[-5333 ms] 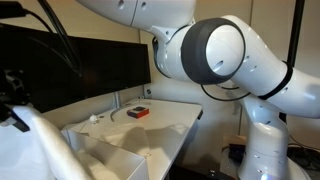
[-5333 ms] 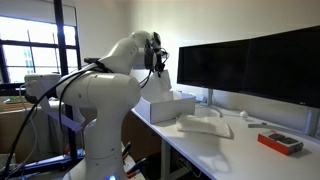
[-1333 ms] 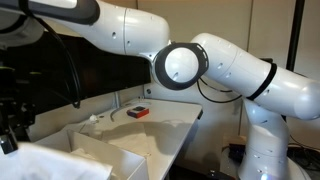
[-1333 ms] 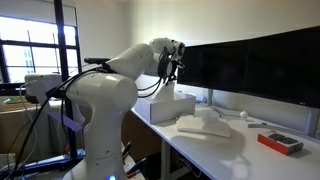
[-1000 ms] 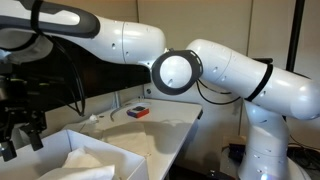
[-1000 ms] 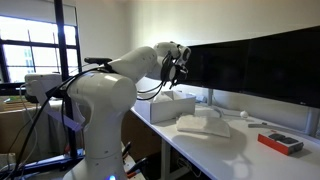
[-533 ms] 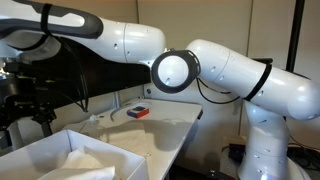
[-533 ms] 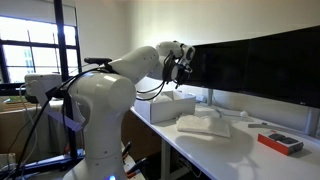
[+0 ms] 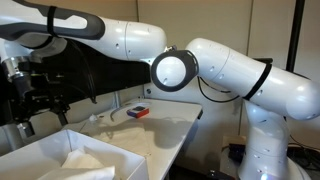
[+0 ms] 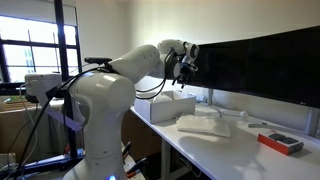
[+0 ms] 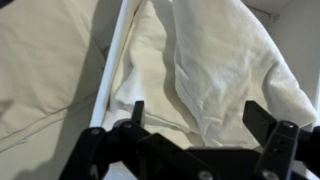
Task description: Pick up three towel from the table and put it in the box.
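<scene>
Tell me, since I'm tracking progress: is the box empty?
Not empty: in an exterior view, a rumpled towel lies inside the box.

Box point(image 9: 40, 150): plain white. Towels point(image 11: 225, 70) inside it: cream, unpatterned. Folded towel point(image 10: 205, 124) on the bench point(image 10: 195, 150): white, on white. Small block point(image 10: 280, 142), right: red. Tool point(image 11: 198, 118): black. Arm point(image 9: 235, 60): white.

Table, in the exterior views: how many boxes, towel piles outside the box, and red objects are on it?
Box: 1
Towel pile outside the box: 1
Red object: 1
Total: 3
</scene>
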Motion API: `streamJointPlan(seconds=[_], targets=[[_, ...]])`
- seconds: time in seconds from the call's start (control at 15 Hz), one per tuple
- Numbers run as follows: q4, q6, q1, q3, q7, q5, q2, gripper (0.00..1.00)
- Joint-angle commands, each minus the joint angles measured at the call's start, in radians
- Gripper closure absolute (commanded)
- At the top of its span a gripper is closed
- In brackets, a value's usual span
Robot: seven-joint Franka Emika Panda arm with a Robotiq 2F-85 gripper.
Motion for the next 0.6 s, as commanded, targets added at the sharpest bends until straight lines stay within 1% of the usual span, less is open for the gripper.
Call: streamJointPlan(seconds=[0.0, 0.33, 0.53], targets=[[-0.029, -0.075, -0.031, -0.036, 0.022, -0.051, -0.066, 0.00], [-0.020, -0.150, -0.060, -0.091, -0.015, -0.129, -0.114, 0.00], [-0.011, -0.153, -0.066, -0.122, -0.045, -0.182, -0.140, 0.00]])
